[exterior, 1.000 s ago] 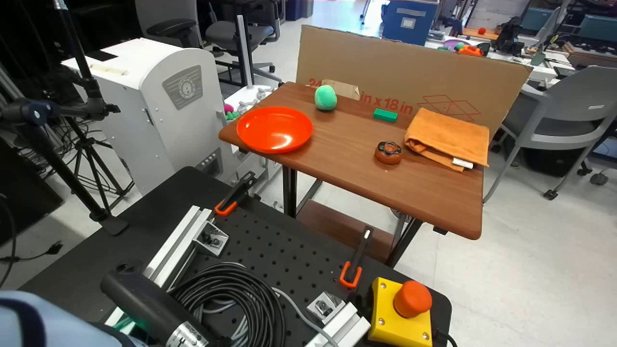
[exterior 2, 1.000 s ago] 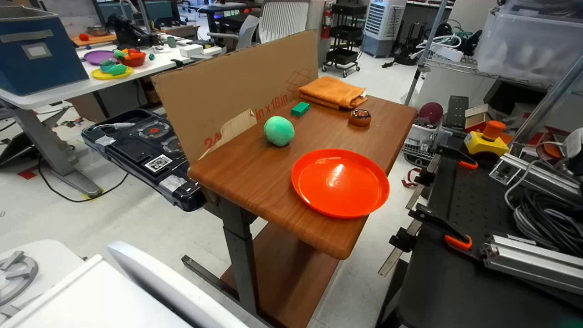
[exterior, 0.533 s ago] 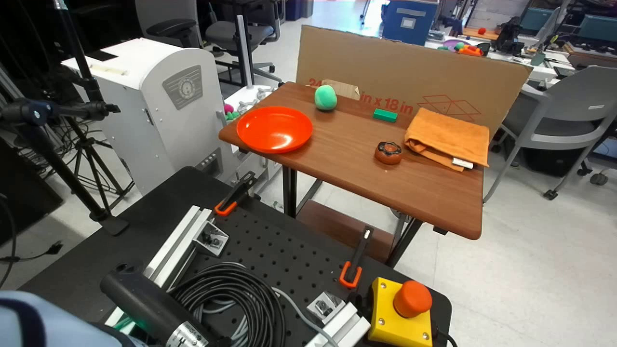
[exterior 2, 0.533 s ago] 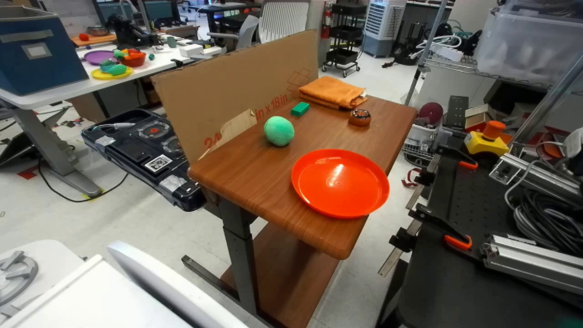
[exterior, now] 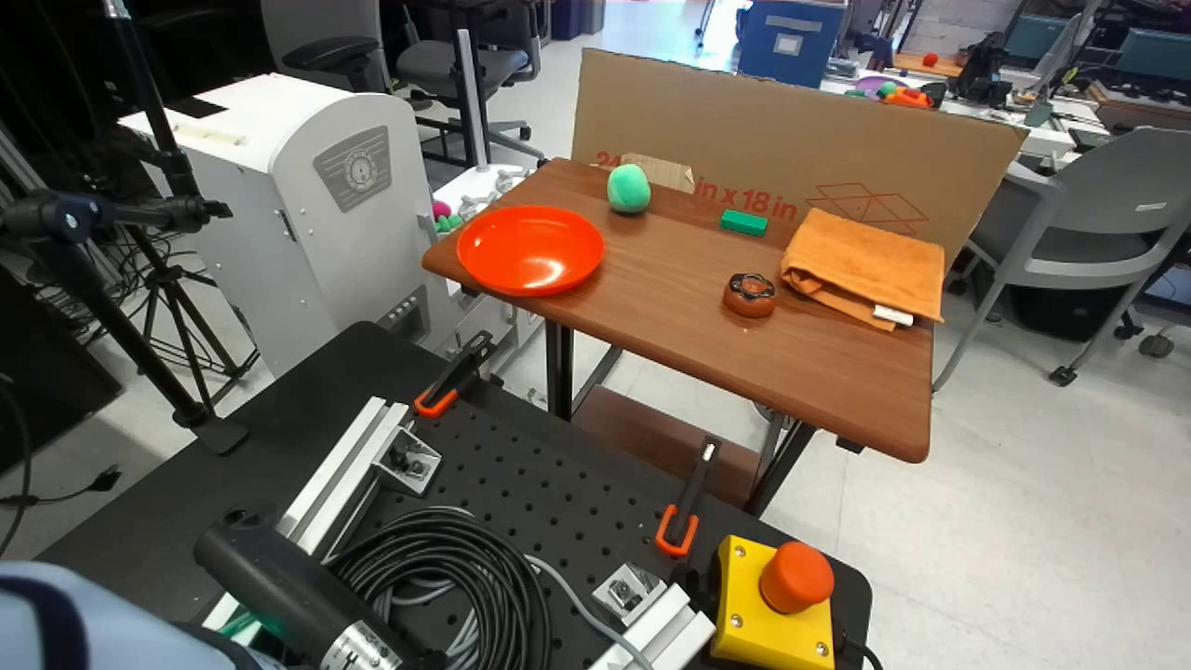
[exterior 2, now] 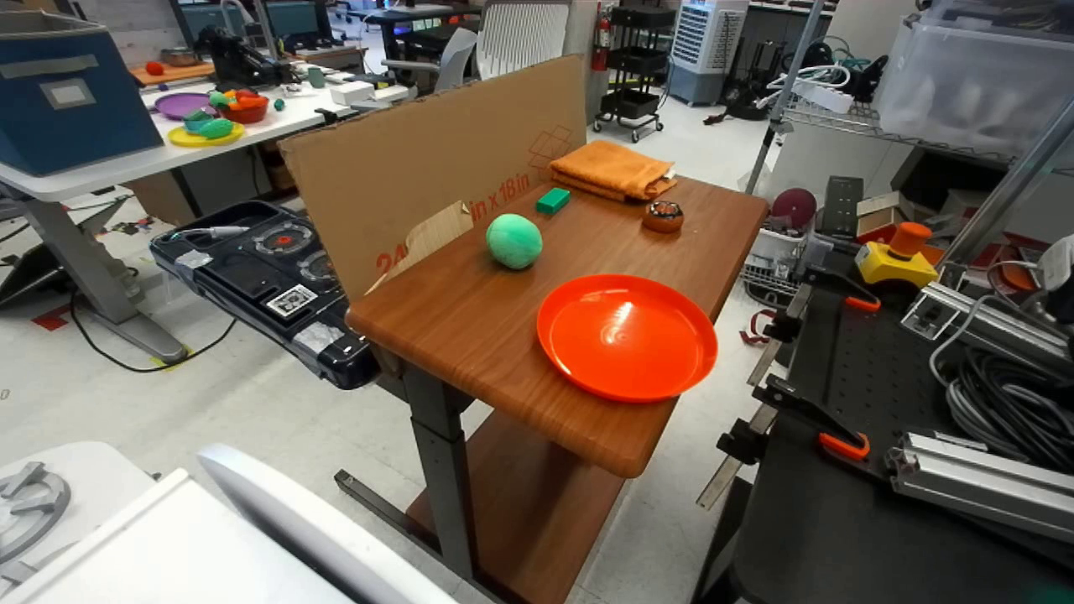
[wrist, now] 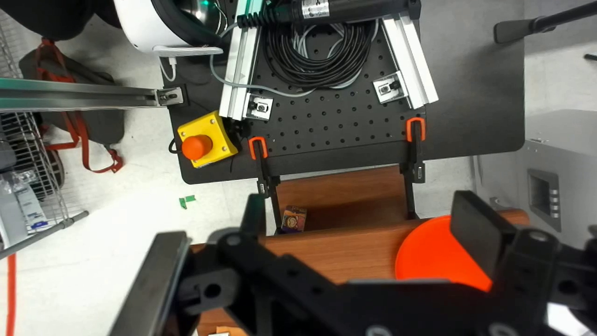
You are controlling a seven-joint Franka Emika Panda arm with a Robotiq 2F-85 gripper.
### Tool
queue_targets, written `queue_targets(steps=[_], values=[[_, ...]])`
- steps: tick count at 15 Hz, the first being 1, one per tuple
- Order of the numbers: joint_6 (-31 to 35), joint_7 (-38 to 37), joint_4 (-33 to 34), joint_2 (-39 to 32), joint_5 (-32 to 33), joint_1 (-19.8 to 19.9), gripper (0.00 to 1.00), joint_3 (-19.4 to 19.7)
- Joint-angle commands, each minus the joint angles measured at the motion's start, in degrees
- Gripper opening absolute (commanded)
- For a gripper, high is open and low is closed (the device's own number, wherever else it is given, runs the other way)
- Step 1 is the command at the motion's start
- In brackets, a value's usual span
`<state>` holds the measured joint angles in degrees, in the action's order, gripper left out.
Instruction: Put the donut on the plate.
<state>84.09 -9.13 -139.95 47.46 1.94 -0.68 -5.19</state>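
The donut point(exterior: 750, 296) is a small brown ring with a dark patterned top, flat on the wooden table in both exterior views point(exterior 2: 664, 218). In the wrist view it does not show. The plate point(exterior: 530, 249) is a bright orange-red round dish near the table's other end, with nothing in it point(exterior 2: 628, 337). In the wrist view, part of the plate point(wrist: 429, 252) shows behind one finger point(wrist: 480, 233). My gripper point(wrist: 368, 217) is open and empty, its fingers wide apart, above the table. It is outside both exterior views.
On the table point(exterior: 670, 288) are a green ball point(exterior: 629, 189), a small green block point(exterior: 743, 222) and a folded orange cloth point(exterior: 865, 265). A cardboard sheet point(exterior: 791, 140) stands along the far edge. A black base table holds coiled cable point(exterior: 447, 596), clamps and a yellow box with a red button point(exterior: 777, 605).
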Motion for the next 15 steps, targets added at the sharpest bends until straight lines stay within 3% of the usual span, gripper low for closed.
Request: queue_targets(steps=[1, 5, 10, 15], values=[[1.63, -1.06, 1.13, -2.88, 0.73, 1.14, 1.00, 0.10], [9.97, -0.28, 2.38, -8.73, -0.39, 1.64, 1.00, 1.99], [23.93, -1.01, 5.03, -21.28, -1.78, 2.69, 1.00, 4.70], [41.37, -5.84, 6.33, -35.39, -2.45, 4.21, 1.00, 5.46]])
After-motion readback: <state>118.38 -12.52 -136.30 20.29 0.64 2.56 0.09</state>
